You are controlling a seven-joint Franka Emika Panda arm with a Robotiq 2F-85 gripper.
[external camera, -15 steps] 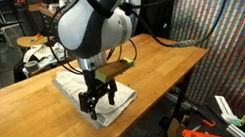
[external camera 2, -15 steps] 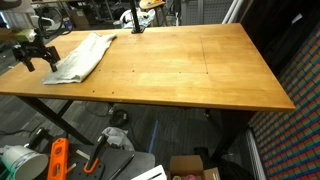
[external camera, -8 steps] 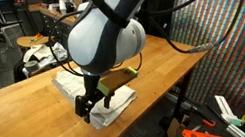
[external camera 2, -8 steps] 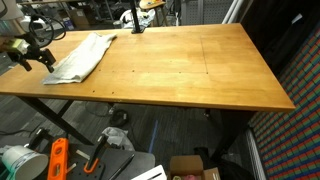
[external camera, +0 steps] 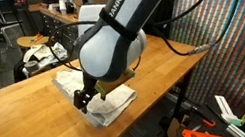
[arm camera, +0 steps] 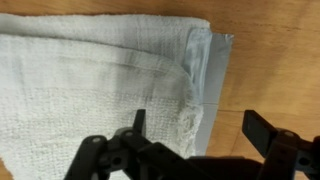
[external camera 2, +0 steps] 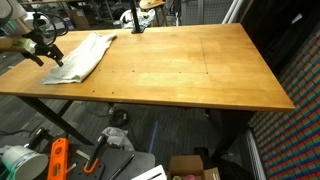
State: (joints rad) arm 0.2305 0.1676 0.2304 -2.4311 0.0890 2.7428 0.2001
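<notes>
1. The gripper (arm camera: 197,122) hangs just above the cloth with its jaws wide apart and nothing between them. In the wrist view, one of the fingers (arm camera: 262,131) is over bare wood and the other is over the fabric.
2. In both exterior views the gripper (external camera: 85,97) (external camera 2: 45,52) points down at one end of the cloth. We cannot tell if the tips touch it already.
3. The thing under it is a white towel (arm camera: 90,80), folded in several layers and lying flat. Along its edge there is a grey strip (arm camera: 213,75); we cannot say whether it is a hem or another layer.
4. The towel (external camera: 116,104) (external camera 2: 86,55) lies on the wooden table (external camera 2: 190,70), about midway along it and close to the edge.
5. The white arm (external camera: 113,45) hides part of the towel in an exterior view.
6. What we think could go wrong:
   - With the jaws across the edge, a closing could catch only the top layer, so the fold would open when lifted.
   - A descent too deep would press the tips hard on the wood, because the cloth is thin.
   - A sideways pull could drag the towel over the near edge, since it lies close to it.
</notes>
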